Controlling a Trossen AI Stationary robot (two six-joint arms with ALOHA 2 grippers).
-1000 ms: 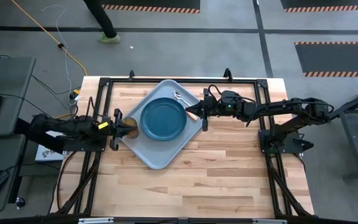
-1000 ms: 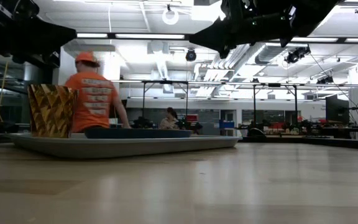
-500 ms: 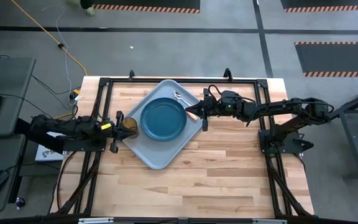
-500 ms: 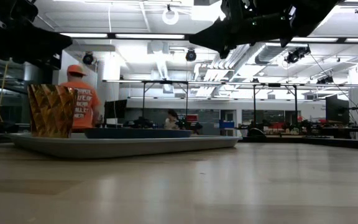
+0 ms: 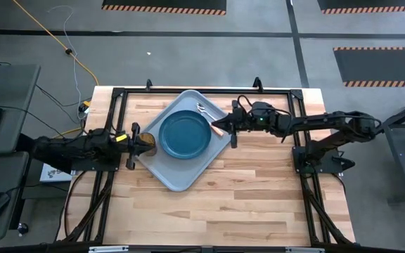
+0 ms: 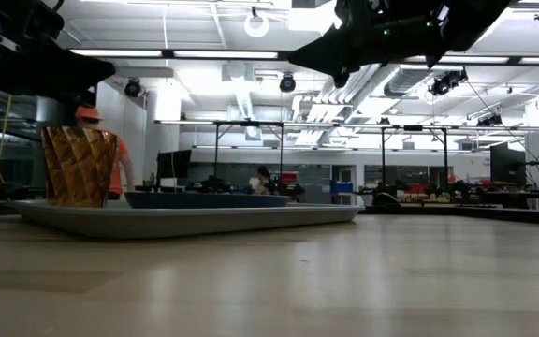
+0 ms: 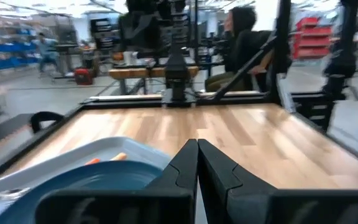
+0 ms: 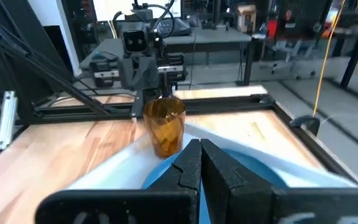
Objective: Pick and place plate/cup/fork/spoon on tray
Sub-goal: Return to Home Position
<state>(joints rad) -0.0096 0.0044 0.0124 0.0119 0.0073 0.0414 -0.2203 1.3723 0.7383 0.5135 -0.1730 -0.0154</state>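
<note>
From above, my right jaws covered a corner of the tray (image 5: 178, 179) and part of the cutlery (image 5: 202, 109), which was too small for me to tell which piece was which. Whether my left jaws touched the cup (image 5: 147, 143) I could not tell. Level with the worktop (image 6: 344, 281), the tray's rim hid the cutlery and all but a thin edge of the plate (image 6: 204, 199); the cup screened most of a person (image 6: 120, 164). In the right wrist view my closed fingers (image 7: 173, 180) blocked the plate's middle.

The high view looks straight down on the whole table (image 5: 209, 204), the low view skims level across its top into the room, and the two wrist views face each other closely over the tray (image 5: 174, 173).
</note>
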